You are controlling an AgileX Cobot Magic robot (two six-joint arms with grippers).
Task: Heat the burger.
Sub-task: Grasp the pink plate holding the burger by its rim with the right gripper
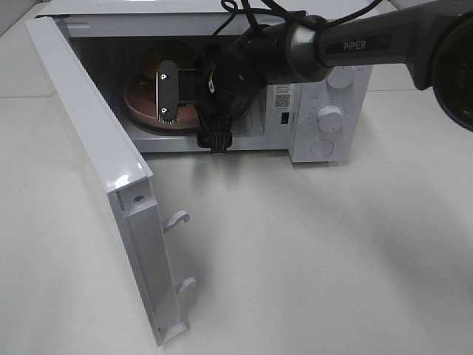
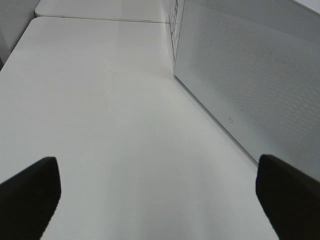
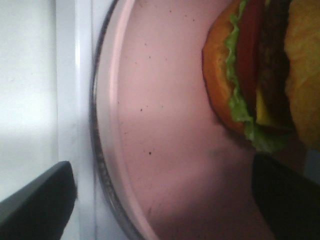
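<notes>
The burger (image 3: 260, 75) (image 1: 157, 61), with golden bun, lettuce, tomato and cheese, sits on a pink round plate (image 3: 165, 125) (image 1: 139, 105) inside the white microwave (image 1: 325, 111). The microwave door (image 1: 96, 148) is swung wide open. My right gripper (image 1: 194, 117) (image 3: 160, 210) reaches into the oven opening and is open. The plate's near rim lies between its fingers; one finger (image 3: 35, 200) is over the white sill, the other over the plate. It holds nothing. My left gripper (image 2: 160, 200) is open over bare table beside the microwave's perforated door.
The open door juts toward the front left of the white table (image 1: 332, 259), with its two latch hooks (image 1: 177, 219) sticking out. Control knobs (image 1: 330, 117) sit on the microwave's right panel. The right arm's cables hang over the oven's top.
</notes>
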